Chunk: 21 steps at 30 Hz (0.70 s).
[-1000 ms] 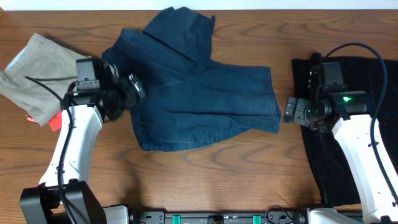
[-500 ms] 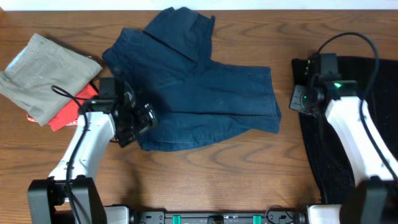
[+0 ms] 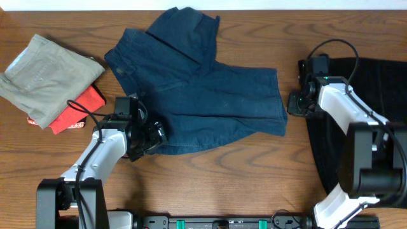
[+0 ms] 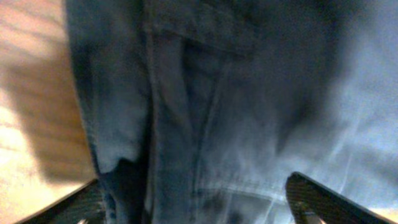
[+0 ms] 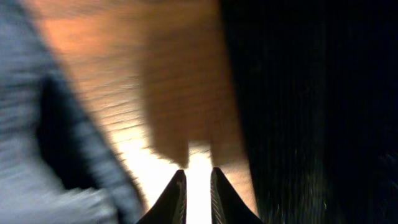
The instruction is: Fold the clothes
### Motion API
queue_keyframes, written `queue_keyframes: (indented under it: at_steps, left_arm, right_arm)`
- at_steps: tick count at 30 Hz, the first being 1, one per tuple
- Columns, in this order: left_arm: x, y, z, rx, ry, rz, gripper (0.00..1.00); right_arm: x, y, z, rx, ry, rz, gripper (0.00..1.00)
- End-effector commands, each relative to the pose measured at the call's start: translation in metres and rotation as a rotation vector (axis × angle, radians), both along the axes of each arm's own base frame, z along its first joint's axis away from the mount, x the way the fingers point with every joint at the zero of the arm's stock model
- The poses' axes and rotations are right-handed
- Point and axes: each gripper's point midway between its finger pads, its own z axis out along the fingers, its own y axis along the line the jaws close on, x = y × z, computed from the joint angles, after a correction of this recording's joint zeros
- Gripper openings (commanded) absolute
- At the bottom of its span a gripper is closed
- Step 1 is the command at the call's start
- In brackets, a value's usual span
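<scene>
The clothes, dark navy trousers [image 3: 203, 95], lie spread and creased on the table's middle. My left gripper [image 3: 156, 135] is low over their near-left corner. In the left wrist view its jaws [image 4: 196, 199] stand wide open, with the trousers' seamed cloth [image 4: 249, 112] filling the space between the fingers. My right gripper [image 3: 294, 104] hovers by the trousers' right edge. The right wrist view shows it [image 5: 198, 186] shut to a narrow slit over bare wood, holding nothing, between the blurred trousers [image 5: 37, 180] and a black cloth [image 5: 311, 93].
A grey-khaki folded garment [image 3: 44, 76] lies on a red one [image 3: 79, 108] at the left. The black sparkly cloth [image 3: 375, 114] covers the table's right side, under the right arm. Bare wood runs along the near edge [image 3: 222, 184].
My left arm swung from the trousers' upper-left edge down to their near-left corner. My right gripper closed and shifted toward the trousers' right edge.
</scene>
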Motion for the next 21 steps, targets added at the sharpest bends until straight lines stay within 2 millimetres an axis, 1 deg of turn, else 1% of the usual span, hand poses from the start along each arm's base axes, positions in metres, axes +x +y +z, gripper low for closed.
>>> queue_keyframes:
  at_steps: [1, 2, 4, 5, 7, 8, 10, 12, 13, 15, 16, 18, 20, 21]
  left_arm:
    - [-0.006, 0.004, -0.011, 0.027, 0.011, 0.013, 0.66]
    - [-0.004, 0.004, -0.011, 0.026, 0.003, 0.013, 0.61]
    - [-0.004, 0.004, -0.011, 0.026, 0.001, 0.013, 0.44]
    - [-0.004, 0.004, -0.011, 0.026, 0.002, 0.013, 0.41]
    - [-0.005, 0.004, -0.011, 0.027, 0.006, 0.013, 0.4]
    - [-0.006, 0.004, -0.012, 0.027, 0.01, 0.013, 0.38]
    - [-0.007, 0.004, -0.012, 0.027, 0.014, 0.013, 0.37]
    - [-0.008, 0.004, -0.012, 0.027, 0.017, 0.013, 0.36]
    - [-0.008, 0.004, -0.012, 0.027, 0.018, 0.013, 0.36]
    - [-0.008, 0.004, -0.012, 0.027, 0.018, 0.013, 0.35]
    - [-0.008, 0.004, -0.012, 0.027, 0.018, 0.013, 0.33]
    - [-0.008, 0.004, -0.012, 0.027, 0.018, 0.013, 0.27]
    - [-0.008, 0.004, -0.012, 0.027, 0.018, 0.013, 0.26]
    - [-0.008, 0.004, -0.012, 0.027, 0.017, 0.012, 0.24]
  right_arm:
    - [-0.003, -0.024, -0.012, -0.04, 0.03, -0.07, 0.12]
    - [-0.004, -0.034, -0.013, -0.061, 0.035, -0.104, 0.12]
    - [-0.009, -0.06, -0.013, -0.115, 0.045, -0.185, 0.14]
    - [-0.012, -0.072, -0.013, -0.136, 0.048, -0.229, 0.14]
    - [-0.019, -0.096, -0.011, -0.162, 0.051, -0.32, 0.14]
    - [-0.022, -0.106, -0.011, -0.164, 0.053, -0.354, 0.15]
    - [-0.03, -0.129, -0.011, -0.161, 0.055, -0.431, 0.18]
    - [-0.037, -0.144, -0.01, -0.142, 0.056, -0.489, 0.18]
    - [-0.039, -0.148, -0.01, -0.125, 0.054, -0.508, 0.18]
    - [-0.04, -0.151, -0.008, -0.071, 0.041, -0.532, 0.18]
    - [-0.036, -0.148, -0.006, -0.022, 0.024, -0.513, 0.2]
    - [-0.021, -0.131, 0.004, 0.096, -0.037, -0.416, 0.24]
    - [-0.003, -0.106, 0.022, 0.235, -0.126, -0.284, 0.31]
    - [0.004, -0.09, 0.034, 0.308, -0.172, -0.214, 0.35]
